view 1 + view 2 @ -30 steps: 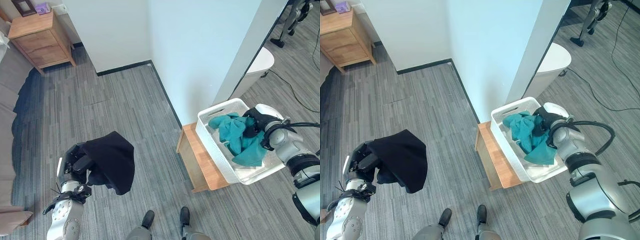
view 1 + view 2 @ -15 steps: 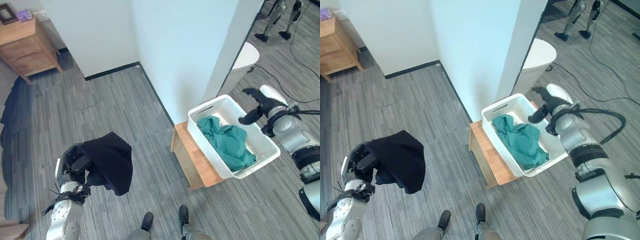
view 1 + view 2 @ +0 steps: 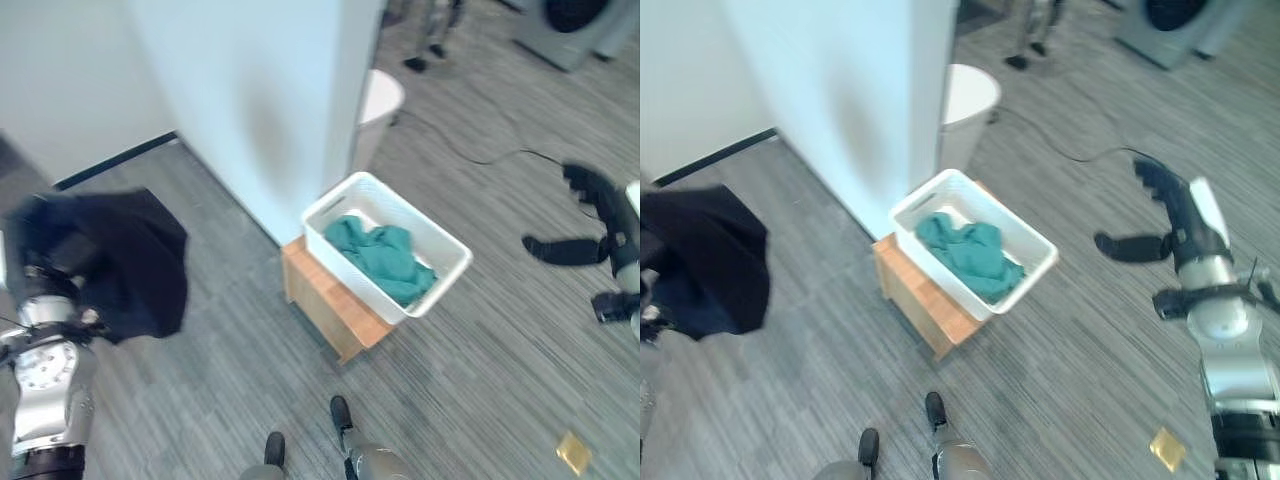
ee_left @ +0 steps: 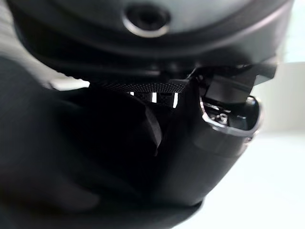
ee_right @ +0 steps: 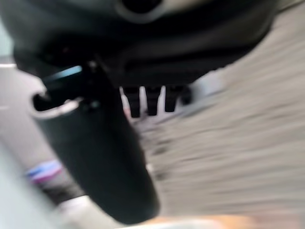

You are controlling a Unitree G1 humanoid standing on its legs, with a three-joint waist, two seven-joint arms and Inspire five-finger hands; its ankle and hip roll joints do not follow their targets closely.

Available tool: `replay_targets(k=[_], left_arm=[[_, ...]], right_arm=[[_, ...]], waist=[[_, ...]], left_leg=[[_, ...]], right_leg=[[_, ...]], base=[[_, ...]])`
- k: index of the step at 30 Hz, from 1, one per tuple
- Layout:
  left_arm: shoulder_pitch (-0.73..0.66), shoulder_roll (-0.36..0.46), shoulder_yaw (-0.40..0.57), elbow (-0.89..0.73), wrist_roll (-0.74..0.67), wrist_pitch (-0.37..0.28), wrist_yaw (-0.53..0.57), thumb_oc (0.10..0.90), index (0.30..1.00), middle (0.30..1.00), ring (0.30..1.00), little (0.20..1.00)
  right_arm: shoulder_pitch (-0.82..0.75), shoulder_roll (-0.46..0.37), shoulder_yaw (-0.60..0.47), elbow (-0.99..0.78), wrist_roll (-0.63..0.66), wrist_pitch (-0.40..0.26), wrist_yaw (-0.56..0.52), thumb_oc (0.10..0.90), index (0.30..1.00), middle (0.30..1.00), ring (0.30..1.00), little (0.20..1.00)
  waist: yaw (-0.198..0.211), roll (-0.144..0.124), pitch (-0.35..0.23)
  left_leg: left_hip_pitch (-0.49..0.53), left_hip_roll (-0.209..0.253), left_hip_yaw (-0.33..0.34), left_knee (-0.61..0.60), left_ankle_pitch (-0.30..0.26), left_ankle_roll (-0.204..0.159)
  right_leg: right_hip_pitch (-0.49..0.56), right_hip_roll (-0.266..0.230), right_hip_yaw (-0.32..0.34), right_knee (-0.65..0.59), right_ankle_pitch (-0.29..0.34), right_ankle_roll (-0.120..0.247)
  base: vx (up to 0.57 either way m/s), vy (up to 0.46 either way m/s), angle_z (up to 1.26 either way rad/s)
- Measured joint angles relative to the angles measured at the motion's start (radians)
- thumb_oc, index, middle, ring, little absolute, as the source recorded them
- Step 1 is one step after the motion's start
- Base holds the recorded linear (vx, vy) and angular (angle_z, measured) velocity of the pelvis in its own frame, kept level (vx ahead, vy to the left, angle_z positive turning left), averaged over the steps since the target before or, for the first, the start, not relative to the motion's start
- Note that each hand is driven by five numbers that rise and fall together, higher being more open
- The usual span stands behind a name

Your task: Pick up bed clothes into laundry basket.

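The left hand (image 3: pixel 45 262) is bunched tight round a soft, floppy black cloth (image 3: pixel 135 262) hanging well apart from the white basket (image 3: pixel 1035 262), while the right hand (image 3: pixel 1172 215) is wide and empty.

Left hand (image 3: pixel 55 255) at left edge, fingers curled, gripping. Right hand (image 3: pixel 1177 215) at right, fingers straight, thumb spread.

Right robot hand (image 3: pixel 1175 215) has left the teal cloth (image 3: pixel 966 253) in the basket (image 3: pixel 1032 240).
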Motion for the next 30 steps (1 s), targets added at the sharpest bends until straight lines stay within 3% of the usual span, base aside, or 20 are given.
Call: replay_targets(k=[1,2,3,4,5,6,7,8,10,11,12,13,14,15,18,20,21,22,26,30], left_arm=[[-0.008,0.023,0.016,0.000,0.000,0.000,0.004,0.400,0.300,0.300,0.300,0.300],[-0.019,0.069,0.019,0.001,0.000,0.000,0.004,0.400,0.300,0.300,0.300,0.300],[-0.032,0.107,0.025,0.000,0.000,-0.004,0.000,0.400,0.300,0.300,0.300,0.300],[-0.052,0.159,0.019,0.004,-0.001,0.000,-0.001,0.400,0.300,0.300,0.300,0.300],[-0.055,0.207,0.012,0.011,0.000,0.000,-0.004,0.400,0.300,0.300,0.300,0.300],[-0.064,0.287,0.014,0.028,0.001,0.000,-0.026,0.400,0.300,0.300,0.300,0.300],[-0.078,0.335,0.010,0.047,0.000,0.001,-0.038,0.400,0.300,0.300,0.300,0.300],[-0.111,0.352,-0.008,0.064,0.000,0.000,-0.055,0.400,0.300,0.300,0.300,0.300],[-0.193,0.377,-0.081,0.090,-0.003,0.000,-0.089,0.400,0.300,0.300,0.300,0.300],[-0.221,0.405,-0.116,0.094,-0.004,-0.003,-0.108,0.400,0.300,0.300,0.300,0.300],[-0.287,0.451,-0.185,0.124,-0.012,-0.014,-0.121,0.400,0.300,0.300,0.300,0.300],[-0.329,0.484,-0.226,0.143,-0.021,-0.013,-0.124,0.400,0.300,0.300,0.300,0.300],[-0.366,0.541,-0.268,0.155,-0.031,-0.014,-0.135,0.400,0.300,0.300,0.300,0.300],[-0.416,0.598,-0.345,0.185,-0.053,-0.025,-0.145,0.400,0.300,0.300,0.300,0.300],[-0.495,0.653,-0.442,0.238,-0.062,-0.028,-0.183,0.400,0.300,0.300,0.300,0.300],[-0.554,0.675,-0.513,0.288,-0.075,-0.033,-0.200,0.400,0.300,0.300,0.300,0.300],[-0.563,0.680,-0.525,0.300,-0.075,-0.031,-0.207,0.400,0.300,0.300,0.300,0.300],[-0.565,0.682,-0.538,0.327,-0.077,-0.024,-0.220,0.400,0.300,0.300,0.300,0.300],[-0.654,0.691,-0.662,0.403,-0.077,-0.013,-0.230,0.400,0.300,0.300,0.300,0.300],[-0.665,0.697,-0.675,0.433,-0.067,0.014,-0.249,0.400,0.300,0.300,0.300,0.300]], right_arm=[[0.016,-0.001,-0.001,0.017,-0.009,0.030,-0.002,0.800,0.900,0.900,0.900,0.900],[0.020,0.001,-0.001,0.029,-0.013,0.032,-0.003,0.800,0.900,0.900,0.900,0.900],[0.028,0.000,-0.006,0.030,-0.013,0.030,-0.004,0.800,0.900,0.900,0.900,0.900],[0.025,0.000,-0.009,0.032,-0.013,0.028,-0.009,0.800,0.900,0.900,0.900,0.900],[0.018,0.000,-0.005,0.034,-0.013,0.028,-0.009,0.800,0.900,0.900,0.900,0.900],[0.004,-0.004,0.003,0.034,-0.017,0.024,-0.009,0.800,0.900,0.900,0.900,0.900],[-0.025,-0.004,0.011,0.038,-0.020,0.023,-0.011,0.800,0.900,0.900,0.900,0.900],[-0.033,-0.004,0.022,0.044,-0.021,0.024,-0.014,0.800,0.900,0.900,0.900,0.900],[-0.036,-0.003,0.062,0.057,-0.025,0.025,-0.013,0.800,0.900,0.900,0.900,0.900],[-0.044,-0.014,0.078,0.055,-0.026,0.019,-0.013,0.800,0.900,0.900,0.900,0.900],[-0.061,-0.015,0.093,0.060,-0.029,0.016,-0.027,0.800,0.900,0.900,0.900,0.900],[-0.062,-0.014,0.099,0.057,-0.030,0.016,-0.028,0.800,0.900,0.900,0.900,0.900],[-0.071,-0.016,0.121,0.046,-0.030,0.015,-0.028,0.800,0.900,0.900,0.900,0.900],[-0.093,-0.015,0.138,0.044,-0.030,0.016,-0.031,0.800,0.900,0.900,0.900,0.900],[-0.112,-0.010,0.196,0.044,-0.029,0.008,-0.028,0.800,0.900,0.900,0.900,0.900],[-0.102,-0.005,0.230,0.050,-0.029,0.008,-0.019,0.800,0.900,0.900,0.900,0.900],[-0.095,-0.005,0.235,0.050,-0.029,0.008,-0.012,0.800,0.900,0.900,0.900,0.900],[-0.065,0.014,0.226,0.049,-0.030,0.005,-0.008,0.800,0.900,0.900,0.900,0.900],[0.055,0.105,0.203,0.064,-0.030,0.006,-0.006,0.800,0.900,0.900,0.900,0.900],[0.111,0.186,0.198,0.084,-0.035,0.013,0.002,0.800,0.900,0.900,0.900,0.900]], waist=[[-0.013,0.034,0.000],[-0.004,0.037,0.001],[-0.009,0.032,-0.005],[-0.011,0.022,-0.010],[0.003,0.012,-0.014],[0.019,0.001,-0.020],[0.016,0.014,-0.018],[0.013,0.014,-0.018],[0.013,-0.003,-0.017],[0.012,0.003,-0.025],[0.010,0.014,-0.031],[0.011,0.000,-0.027],[0.011,-0.024,-0.028],[0.024,-0.028,-0.026],[0.009,-0.017,-0.030],[0.010,0.003,-0.033],[0.007,0.024,-0.037],[0.002,0.082,-0.053],[-0.020,0.066,-0.068],[-0.019,0.065,-0.068]], left_leg=[[0.011,0.031,0.046,-0.001,0.001,0.000],[0.016,0.043,0.091,0.002,-0.001,0.001],[0.017,0.044,0.099,0.002,-0.002,-0.001],[0.019,0.043,0.129,-0.002,-0.002,-0.002],[0.019,0.041,0.154,-0.001,-0.002,-0.006],[0.018,0.040,0.172,0.006,0.006,-0.020],[0.011,0.061,0.178,0.028,0.014,-0.033],[0.002,0.071,0.177,0.065,0.018,-0.039],[-0.071,0.107,0.166,0.287,-0.016,-0.059],[-0.086,0.110,0.127,0.295,-0.017,-0.085],[-0.131,0.136,0.114,0.378,0.003,-0.092],[-0.172,0.137,0.078,0.432,0.002,-0.100],[-0.197,0.114,0.026,0.453,-0.004,-0.121],[-0.200,0.061,-0.091,0.403,-0.029,-0.134],[-0.236,0.000,-0.140,0.267,-0.021,-0.127],[-0.256,-0.028,-0.168,0.158,0.006,-0.100],[-0.254,-0.029,-0.183,0.130,0.046,-0.089],[-0.249,-0.005,-0.189,0.123,0.141,-0.041],[-0.197,-0.071,-0.179,0.032,0.168,-0.022],[-0.187,-0.084,-0.167,0.000,0.174,-0.019]], right_leg=[[-0.014,-0.027,-0.078,0.116,-0.030,0.034],[-0.023,-0.081,-0.159,0.224,-0.078,0.056],[0.009,-0.113,-0.172,0.224,-0.085,0.069],[0.039,-0.158,-0.221,0.247,-0.131,0.091],[0.054,-0.174,-0.251,0.243,-0.147,0.080],[0.088,-0.151,-0.250,0.136,-0.136,0.037],[0.106,-0.122,-0.235,0.091,-0.114,-0.001],[0.121,-0.114,-0.226,0.075,-0.104,-0.015],[0.174,-0.106,-0.193,0.033,-0.076,-0.051],[0.194,-0.089,-0.193,0.024,-0.081,-0.059],[0.178,-0.060,-0.192,0.047,-0.097,-0.080],[0.188,-0.064,-0.181,0.040,-0.097,-0.079],[0.199,-0.070,-0.143,0.007,-0.106,-0.093],[0.199,-0.066,-0.106,-0.011,-0.092,-0.099],[0.214,-0.073,-0.060,-0.025,-0.091,-0.098],[0.231,-0.070,-0.027,-0.047,-0.083,-0.084],[0.234,-0.061,-0.014,-0.047,-0.085,-0.073],[0.252,-0.021,0.012,-0.049,-0.102,-0.044],[0.275,-0.084,0.009,-0.081,-0.116,0.002],[0.276,-0.099,0.014,-0.097,-0.111,0.008]], base=[[-0.16,-0.045,-1.07],[-0.24,-0.095,-1.20],[-0.16,-0.079,-1.02],[-0.12,-0.147,-0.84],[-0.04,-0.138,-1.03],[0.01,-0.286,-1.06],[0.08,-0.322,-0.88],[0.10,-0.384,-0.49],[-0.02,-0.238,-0.46],[-0.07,-0.133,-0.63],[-0.02,-0.120,-0.56],[0.08,-0.004,-0.45],[0.10,0.029,-0.63],[0.14,0.036,-0.81],[0.16,0.053,-0.56],[0.12,0.079,-0.56],[0.08,0.102,-0.63],[0.04,0.117,-0.47],[0.06,0.105,-0.05],[0.06,0.087,-0.03]])
